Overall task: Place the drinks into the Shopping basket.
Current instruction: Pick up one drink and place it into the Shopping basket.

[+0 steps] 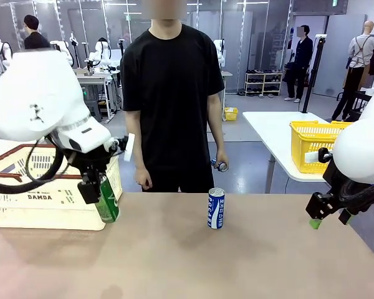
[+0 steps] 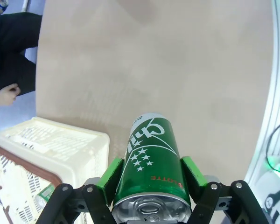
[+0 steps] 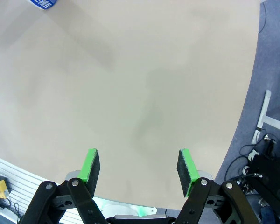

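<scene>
Left wrist view: the left gripper (image 2: 151,181) has its 2 green pads (image 2: 111,173) pressed against the sides of the green can (image 2: 149,144), pinching it just below the silver top. The can's bottom end points at the tan table (image 2: 177,60). Just beside the can lies a corner of the cream Shopping basket (image 2: 60,144) with its brown rim, so the can is outside the basket, not over its opening.

From the front, the left gripper (image 1: 100,187) holds the green can (image 1: 107,202) tilted, close in front of the right end wall of the Shopping basket (image 1: 50,199), which sits on the table's left side with "DAMDA" on its wall. Whether the can's bottom touches the tabletop cannot be told.

On the right wrist camera, the right gripper (image 3: 138,170) has its fingers spread wide with nothing between them, bare table (image 3: 130,84) beneath, and an edge of the blue can (image 3: 43,3) at the top. From the front, the right gripper (image 1: 330,220) hangs over the table's right edge, well apart from every can.

Near the table's middle, 1 blue can (image 1: 216,208) stands upright, alone.

Beyond it, a person in black stands at the far edge, 1 hand (image 1: 220,161) down at the side holding another can (image 1: 219,166).

Farther back, a yellow mesh basket (image 1: 315,143) sits on a white table (image 1: 268,124).
</scene>
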`<state>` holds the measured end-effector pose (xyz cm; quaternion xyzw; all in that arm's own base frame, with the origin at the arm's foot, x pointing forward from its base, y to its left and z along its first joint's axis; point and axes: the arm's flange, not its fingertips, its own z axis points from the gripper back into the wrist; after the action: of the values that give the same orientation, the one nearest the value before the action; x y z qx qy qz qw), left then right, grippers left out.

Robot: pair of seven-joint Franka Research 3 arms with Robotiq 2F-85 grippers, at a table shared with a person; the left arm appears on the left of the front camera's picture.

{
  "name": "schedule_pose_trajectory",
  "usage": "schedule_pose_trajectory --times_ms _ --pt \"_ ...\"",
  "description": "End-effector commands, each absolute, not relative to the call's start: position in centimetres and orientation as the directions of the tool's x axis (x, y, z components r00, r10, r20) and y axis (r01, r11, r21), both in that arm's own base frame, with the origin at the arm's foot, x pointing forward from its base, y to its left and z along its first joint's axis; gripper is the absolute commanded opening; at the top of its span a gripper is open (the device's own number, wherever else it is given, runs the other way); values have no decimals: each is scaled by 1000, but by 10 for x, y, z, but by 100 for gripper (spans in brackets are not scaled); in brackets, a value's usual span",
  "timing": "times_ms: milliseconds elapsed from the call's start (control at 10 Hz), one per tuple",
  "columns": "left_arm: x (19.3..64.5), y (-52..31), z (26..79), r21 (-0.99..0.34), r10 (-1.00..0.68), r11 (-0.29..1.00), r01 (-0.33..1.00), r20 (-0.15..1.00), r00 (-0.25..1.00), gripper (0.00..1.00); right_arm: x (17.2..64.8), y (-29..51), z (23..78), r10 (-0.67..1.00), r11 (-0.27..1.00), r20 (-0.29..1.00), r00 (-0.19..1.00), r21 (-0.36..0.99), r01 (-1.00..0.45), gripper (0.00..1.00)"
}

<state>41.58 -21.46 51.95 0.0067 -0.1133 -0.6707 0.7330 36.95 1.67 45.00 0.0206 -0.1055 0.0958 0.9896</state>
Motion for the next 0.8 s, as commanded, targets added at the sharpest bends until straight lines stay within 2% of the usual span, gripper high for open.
schedule_pose_trajectory --times_ms 0,200,500,700 --pt "416 -194 558 113 -986 101 988 141 84 63 369 15 450 185 981 214 959 21 -194 84" --pt "435 -158 589 87 -984 153 984 108 144 63 369 15 450 185 981 214 959 21 -194 84" --pt "470 -114 619 85 -935 316 945 195 295 63 369 15 450 185 981 214 959 21 -194 84" --pt "489 -105 622 85 -918 359 930 210 335 63 369 15 450 185 981 214 959 21 -194 84"
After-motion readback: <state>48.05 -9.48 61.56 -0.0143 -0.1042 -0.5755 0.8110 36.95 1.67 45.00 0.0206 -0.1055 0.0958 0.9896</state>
